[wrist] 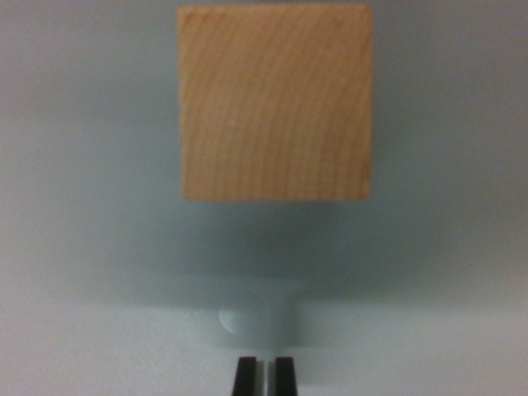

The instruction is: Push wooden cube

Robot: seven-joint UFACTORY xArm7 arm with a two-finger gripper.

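Wood filled the upper middle of my wrist view: the pale, square-faced wooden cube [275, 102] sat there with curved grain rings arcing across its near face and its edges slightly blurred. It rested on the smooth pale grey table [91, 206], and a soft shadow spread beneath its lower edge toward me. My fingers [263, 376] showed at the bottom edge of the view, two dark tips standing side by side with only a thin slit between them, nearly pressed together and pinching nothing. They stood well apart from the cube, with bare table between us, and lined up roughly under the cube's middle, a touch toward the wrist view's left. Just above my fingertips [244, 376] a small bright glint [233, 320] lay on the table surface; I could not tell what it was.
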